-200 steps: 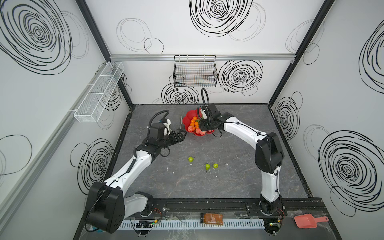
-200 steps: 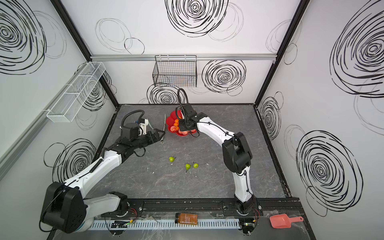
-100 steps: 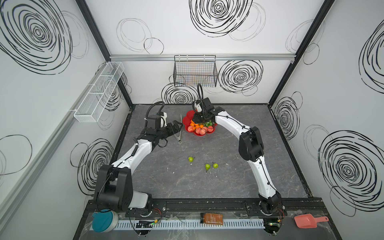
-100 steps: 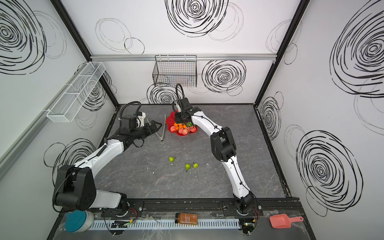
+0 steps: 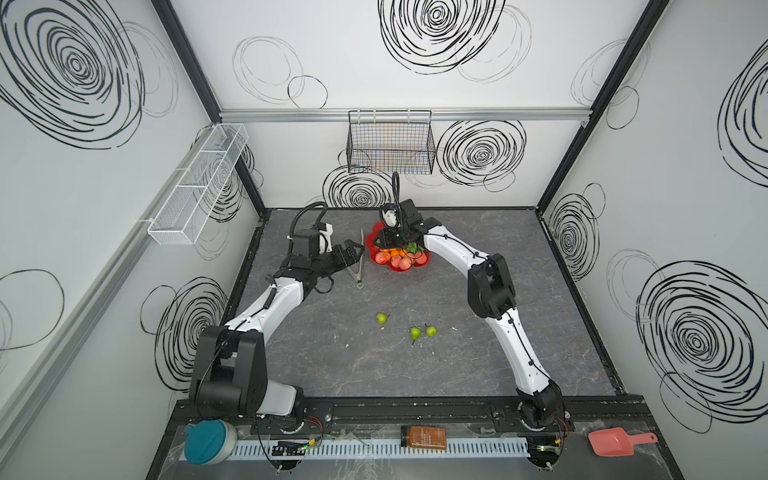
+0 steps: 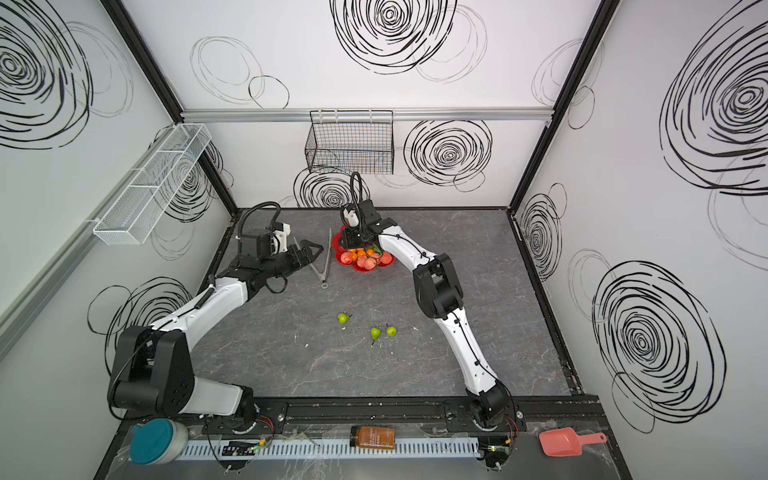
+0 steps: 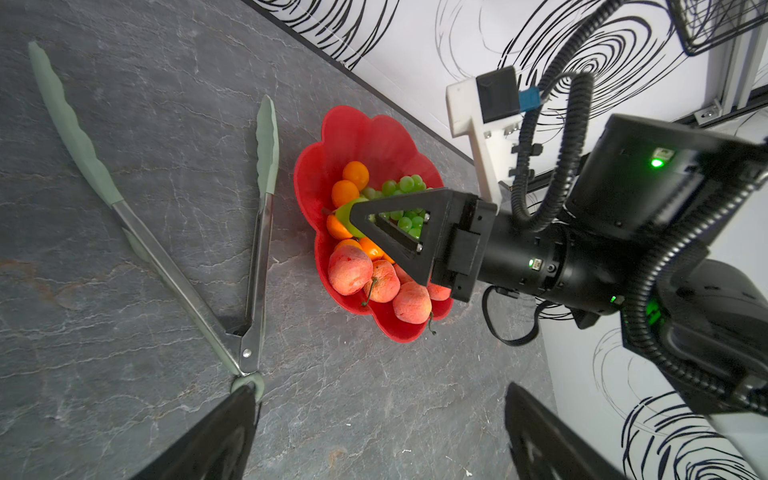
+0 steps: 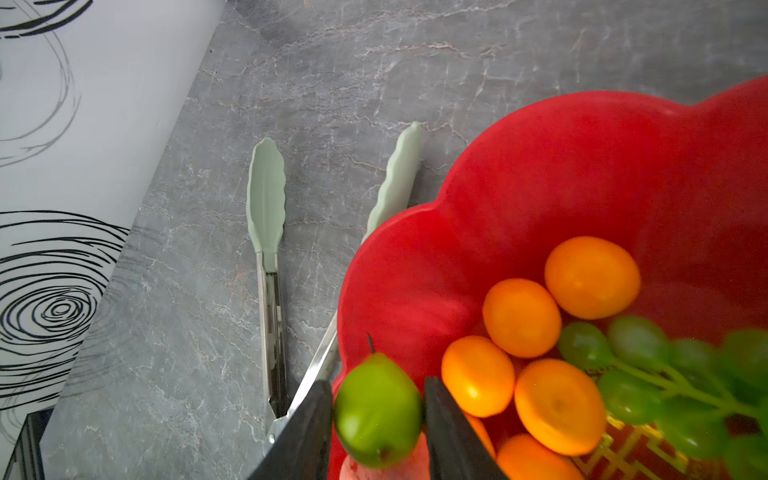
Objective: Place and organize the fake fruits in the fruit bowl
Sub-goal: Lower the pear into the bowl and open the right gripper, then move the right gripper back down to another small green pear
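The red scalloped fruit bowl [image 5: 399, 268] [image 6: 361, 269] [image 7: 357, 133] [image 8: 582, 166] sits at the back middle of the table. It holds orange tangerines [image 8: 592, 276], green grapes [image 8: 648, 365] and pink-orange peaches [image 7: 349, 270]. My right gripper [image 5: 384, 241] [image 6: 351, 241] [image 8: 378, 384] hangs over the bowl's left edge, starting to open around a green pear [image 8: 376, 415] [image 7: 347, 216]. Three more pears [image 5: 381, 318] [image 5: 415, 333] [image 5: 431, 331] lie on the table nearer the front. My left gripper [image 5: 355, 251] [image 6: 313, 251] [image 7: 378, 392] is open and empty, left of the bowl.
Metal tongs with pale green tips [image 5: 360, 266] [image 7: 253, 257] [image 8: 266, 208] lie open between my left gripper and the bowl. A black wire basket [image 5: 390, 145] hangs on the back wall and a white wire shelf [image 5: 199, 183] on the left wall. A pink scoop [image 5: 615, 441] lies at the front.
My right gripper has carried the pear leftward across the bowl to its left edge. My left arm has swung its elbow, with its gripper still beside the tongs.
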Available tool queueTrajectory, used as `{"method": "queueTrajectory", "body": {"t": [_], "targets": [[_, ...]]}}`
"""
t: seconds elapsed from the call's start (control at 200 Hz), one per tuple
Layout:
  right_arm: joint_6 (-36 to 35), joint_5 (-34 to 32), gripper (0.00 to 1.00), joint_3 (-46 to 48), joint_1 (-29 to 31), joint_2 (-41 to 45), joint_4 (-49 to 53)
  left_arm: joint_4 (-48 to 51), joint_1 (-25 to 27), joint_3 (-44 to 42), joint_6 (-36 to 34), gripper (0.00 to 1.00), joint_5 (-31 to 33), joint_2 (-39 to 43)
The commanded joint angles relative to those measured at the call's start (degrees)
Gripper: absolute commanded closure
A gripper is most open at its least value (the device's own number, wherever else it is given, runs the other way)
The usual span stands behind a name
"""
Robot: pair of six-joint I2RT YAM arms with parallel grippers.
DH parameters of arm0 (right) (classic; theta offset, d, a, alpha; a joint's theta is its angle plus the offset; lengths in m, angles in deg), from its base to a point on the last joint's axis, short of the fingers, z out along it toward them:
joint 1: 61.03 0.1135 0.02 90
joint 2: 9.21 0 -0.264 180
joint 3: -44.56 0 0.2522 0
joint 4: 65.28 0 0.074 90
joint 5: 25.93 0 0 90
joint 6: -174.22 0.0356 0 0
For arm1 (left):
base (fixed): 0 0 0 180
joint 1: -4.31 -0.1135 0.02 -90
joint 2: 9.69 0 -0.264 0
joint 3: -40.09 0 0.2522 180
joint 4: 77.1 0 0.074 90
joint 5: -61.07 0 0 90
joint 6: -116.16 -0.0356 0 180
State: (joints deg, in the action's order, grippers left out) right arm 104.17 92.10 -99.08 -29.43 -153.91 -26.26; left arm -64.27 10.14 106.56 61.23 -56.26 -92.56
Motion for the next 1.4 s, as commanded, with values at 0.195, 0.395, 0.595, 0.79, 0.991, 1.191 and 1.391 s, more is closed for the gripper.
{"method": "queueTrajectory", "body": {"t": [0.195, 0.395, 0.595, 0.79, 0.991, 1.191, 1.391], "targets": [[1.84, 1.37, 0.57, -4.59, 0.34, -3.77, -2.75, -2.85, -0.43, -0.43, -1.14, 0.04, -1.41, -1.02], [1.68, 1.07, 0.56, -5.01, 0.06, -2.24, -2.23, -2.85, -0.50, -0.59, -1.19, 0.04, -1.50, -0.59], [-0.34, -1.01, 0.56, -4.41, -0.38, 3.06, 1.26, 0.03, 0.74, -1.24, -1.89, 0.04, -0.08, 3.84], [-0.98, -4.88, 0.57, 8.97, 0.02, 15.21, 0.01, 3.76, 3.69, -4.66, -2.02, 0.04, 1.76, 11.92], [-0.95, -8.21, 0.58, 33.35, 0.18, 32.44, -7.36, 7.64, 9.45, -9.67, -1.87, 0.04, 5.86, 21.18], [-0.18, -10.75, 0.58, 55.48, 0.05, 48.10, -13.35, 8.94, 14.88, -15.55, -0.73, 0.04, 8.93, 28.35], [3.68, -13.43, 0.56, 69.24, 0.35, 58.34, -10.31, 7.89, 21.93, -19.81, 1.09, 0.04, 12.65, 33.09]]}}
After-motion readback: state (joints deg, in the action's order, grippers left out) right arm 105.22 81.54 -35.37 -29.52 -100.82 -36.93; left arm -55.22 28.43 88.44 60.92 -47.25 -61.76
